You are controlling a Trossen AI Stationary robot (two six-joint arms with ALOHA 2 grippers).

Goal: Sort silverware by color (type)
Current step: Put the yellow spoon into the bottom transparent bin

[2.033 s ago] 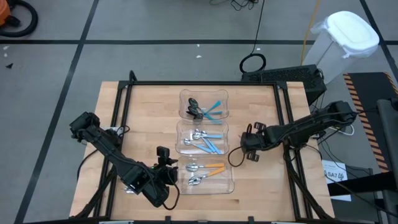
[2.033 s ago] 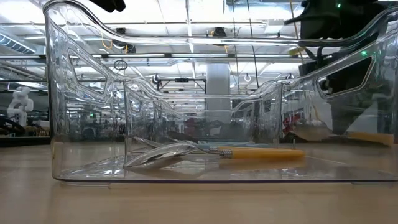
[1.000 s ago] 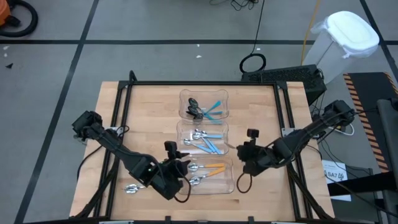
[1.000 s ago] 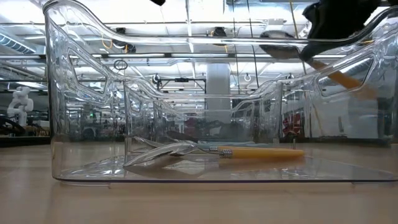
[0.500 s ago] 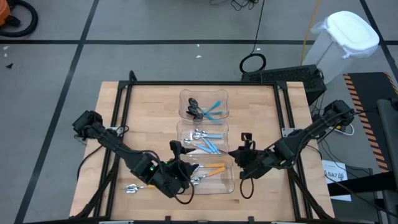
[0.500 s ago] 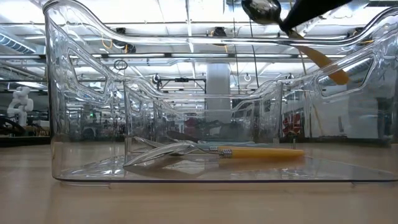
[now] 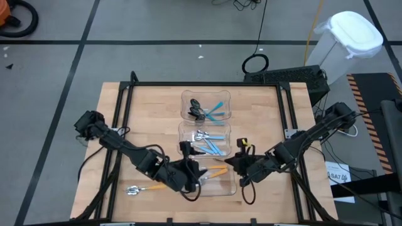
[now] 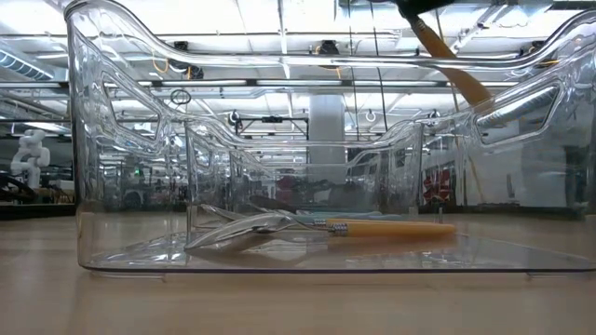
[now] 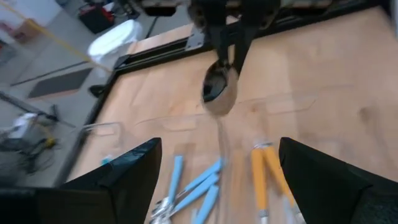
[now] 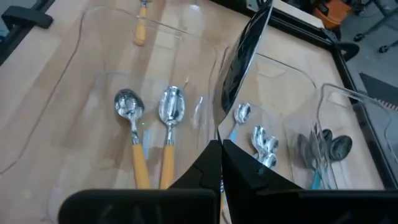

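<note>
Wooden table, three clear bins in a row, nearest bin with two orange-handled spoons, left gripper over it, fingers spread wide, empty, right gripper clamped on a silver spoon at the bin's edge, one orange-handled spoon loose on the table

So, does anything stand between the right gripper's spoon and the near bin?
No; the left gripper is beside it, fingers open, over that bin's left part; nothing but the bin visible below the right gripper's spoon.
</note>
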